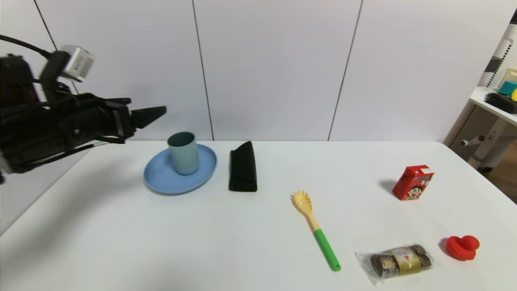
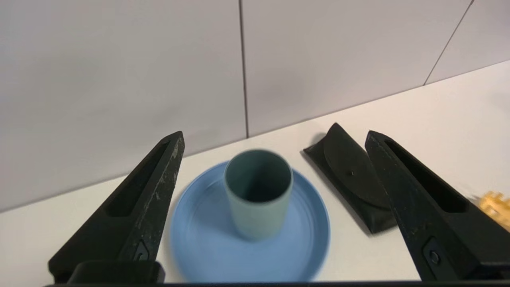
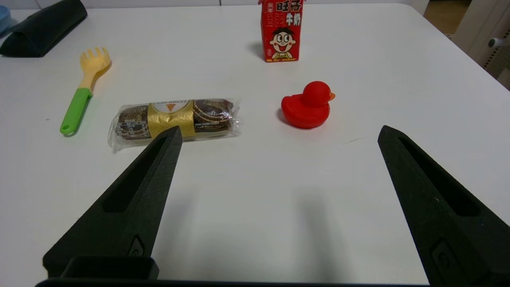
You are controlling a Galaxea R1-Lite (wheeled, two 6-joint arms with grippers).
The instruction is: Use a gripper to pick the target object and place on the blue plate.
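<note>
The pale teal plastic cup (image 1: 183, 153) stands upright on the round light-blue plastic plate (image 1: 161, 180), a black fabric case (image 1: 242, 167) just beside. The left gripper (image 1: 155, 112) hovers above the plate's left, fingers (image 2: 159, 187) spread and empty. The right gripper (image 3: 279, 137) is likewise spread over the white worktop (image 1: 226, 242).

— What do I have on the cup?
— I see the pale teal cup (image 1: 183, 153) upright on the blue plate (image 1: 161, 180), toward its far rim, on my left side of the desk (image 1: 121, 242).
</note>
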